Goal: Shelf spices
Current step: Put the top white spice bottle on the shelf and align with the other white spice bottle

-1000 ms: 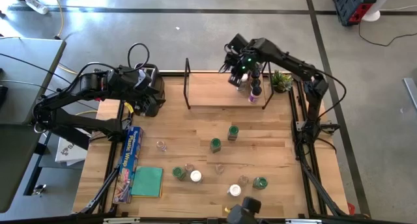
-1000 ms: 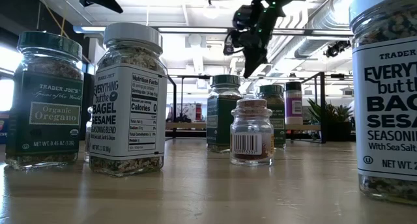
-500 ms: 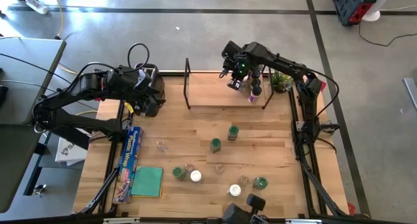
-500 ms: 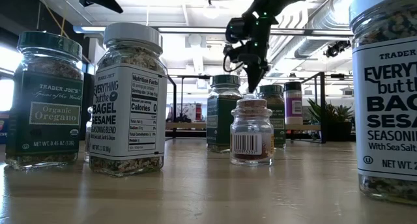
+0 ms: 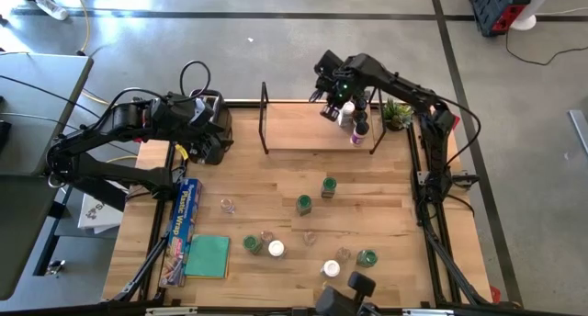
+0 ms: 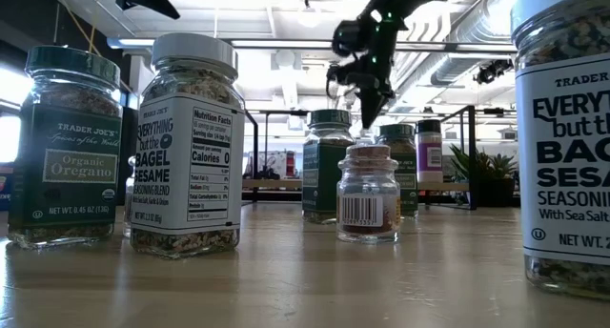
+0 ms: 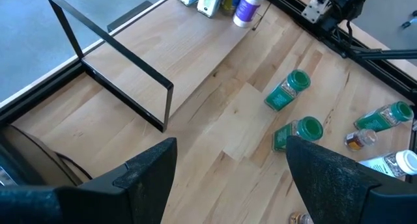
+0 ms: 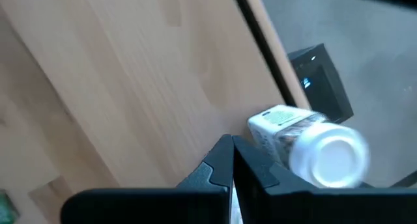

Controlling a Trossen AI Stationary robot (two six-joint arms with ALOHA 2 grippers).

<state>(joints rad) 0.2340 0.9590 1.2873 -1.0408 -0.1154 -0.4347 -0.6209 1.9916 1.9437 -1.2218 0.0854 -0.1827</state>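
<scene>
Right pincer [image 5: 328, 111] — fingers together, empty — hung over the shelf [image 5: 303, 128] beside a white-lidded jar [image 8: 313, 148], likely just placed there. Left pincer [image 7: 228, 165] waited apart near the toaster [image 5: 213, 123]; loose jars [image 5: 303, 204] awaited shelving on the bench [image 5: 276, 178].

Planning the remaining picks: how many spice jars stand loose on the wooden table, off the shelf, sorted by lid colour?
Green-lidded glass spice jars: 4
White-lidded glass spice jars: 2
Small clear glass jars with no bright lid: 4
Total: 10
</scene>
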